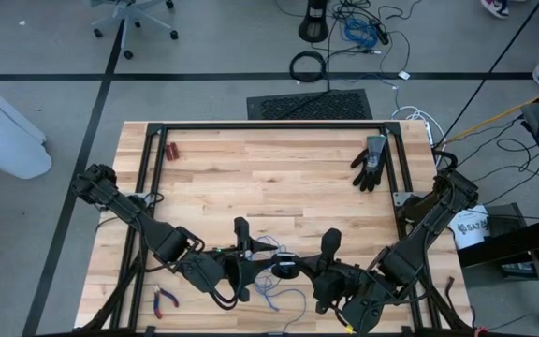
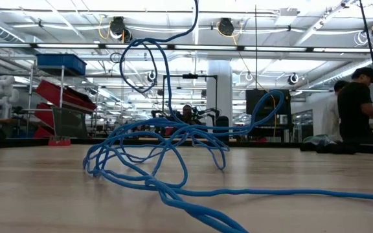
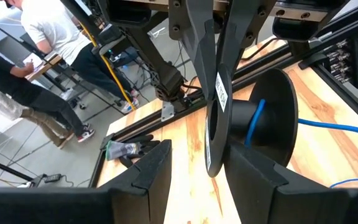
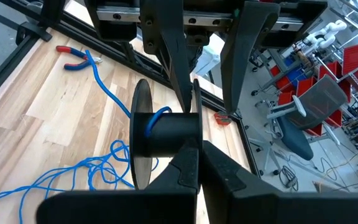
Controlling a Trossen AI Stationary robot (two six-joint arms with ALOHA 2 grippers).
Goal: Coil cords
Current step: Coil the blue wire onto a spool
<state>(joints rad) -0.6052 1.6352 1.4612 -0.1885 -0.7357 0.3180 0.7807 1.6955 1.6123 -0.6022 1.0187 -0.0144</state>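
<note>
The blue cord (image 2: pixel 160 152) lies in loose loops on the table near its front edge (image 1: pixel 279 295). One strand rises out of the top of the low view (image 2: pixel 195 13) and runs onto the hub (image 4: pixel 169 130) of a black spool (image 1: pixel 284 267). My right gripper (image 4: pixel 196 158) is shut on the spool. My left gripper (image 3: pixel 197 158) is open and faces it. Its fingers stand on either side of the labelled flange (image 3: pixel 218 93). I cannot tell whether they touch it. My right gripper pinches the rim of one spool flange (image 4: pixel 195 134) between its two fingers, coming level from the table's right side. The spool is lifted clear of the table, with the cord hanging slack from its hub to the loops below.
A black glove (image 1: pixel 371 161) lies at the far right. Red-handled pliers (image 1: pixel 164 300) lie at the near left. A small red item (image 1: pixel 172 150) lies at the far left. A black frame rail (image 1: pixel 269 124) borders the table. People stand in the room beyond (image 2: pixel 351 107).
</note>
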